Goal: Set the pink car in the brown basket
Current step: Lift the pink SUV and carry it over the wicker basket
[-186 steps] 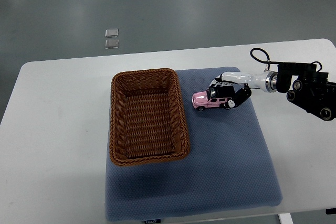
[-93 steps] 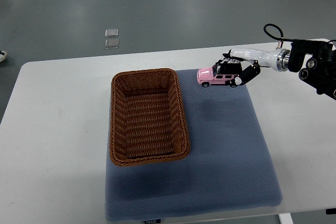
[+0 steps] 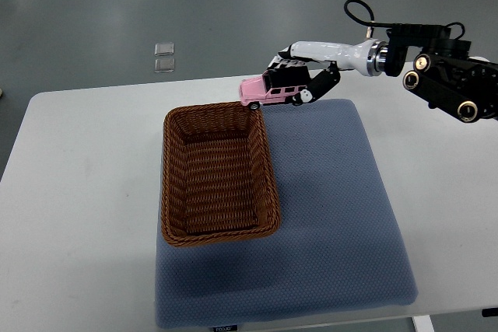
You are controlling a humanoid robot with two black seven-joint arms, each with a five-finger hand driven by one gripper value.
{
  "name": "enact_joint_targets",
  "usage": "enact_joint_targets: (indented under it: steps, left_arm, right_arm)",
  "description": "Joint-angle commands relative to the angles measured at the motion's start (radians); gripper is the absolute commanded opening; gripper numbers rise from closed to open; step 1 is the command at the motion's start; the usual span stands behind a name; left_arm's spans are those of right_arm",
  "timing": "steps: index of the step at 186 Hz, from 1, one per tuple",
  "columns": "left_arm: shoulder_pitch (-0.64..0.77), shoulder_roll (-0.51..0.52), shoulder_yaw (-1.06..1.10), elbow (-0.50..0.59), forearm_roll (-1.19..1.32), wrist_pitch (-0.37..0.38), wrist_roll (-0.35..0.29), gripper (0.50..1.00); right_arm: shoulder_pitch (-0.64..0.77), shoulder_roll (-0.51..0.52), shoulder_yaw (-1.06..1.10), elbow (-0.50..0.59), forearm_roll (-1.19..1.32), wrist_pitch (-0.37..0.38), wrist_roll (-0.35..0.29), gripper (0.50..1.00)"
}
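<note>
Since the frame a moment ago we have carried the car (image 3: 271, 91) up and to the left: it was over the far edge of the mat (image 3: 334, 215), well right of the basket (image 3: 218, 172), and now hangs just past the basket's far right corner, its nose about level with the rim there. Our right hand (image 3: 305, 75) is closed around the car's rear half, fingers (image 3: 320, 83) wrapped over roof and side, so the pink front sticks out to the left, free of the grip. The left hand is out of sight. The relation that matters next is this: the car's long axis runs left-right, with a slight tilt, while the basket's long axis runs away from us, so the two sit roughly crosswise. The basket's open middle lies down and left of the car as seen from above, towards us. We judge the hand must come that way until the whole car is inside the rim, and the basket looks wide enough to take it crosswise. Letting go here risks the car catching the rim or dropping onto the table (image 3: 78, 192).
</note>
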Motion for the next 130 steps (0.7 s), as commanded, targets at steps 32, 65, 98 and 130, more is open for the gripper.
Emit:
enact_joint_targets:
  steps: [32, 65, 98, 130]
  left_arm:
    - [0.000, 0.000, 0.000, 0.000, 0.000, -0.001, 0.000, 1.000]
    - [0.000, 0.000, -0.001, 0.000, 0.000, -0.001, 0.000, 1.000]
    - [0.000, 0.000, 0.000, 0.000, 0.000, -0.001, 0.000, 1.000]
    - [0.000, 0.000, 0.000, 0.000, 0.000, 0.001, 0.000, 1.000]
  right_arm:
    - [0.058, 0.158, -0.092, -0.007, -0.008, 0.005, -0.008, 0.500]
    - [0.043, 0.201, -0.115, -0.037, -0.012, 0.002, -0.013, 0.500]
    - [0.012, 0.230, -0.124, -0.073, 0.005, -0.003, -0.051, 0.555]
    - [-0.021, 0.224, -0.117, -0.076, 0.008, -0.001, -0.051, 0.895]
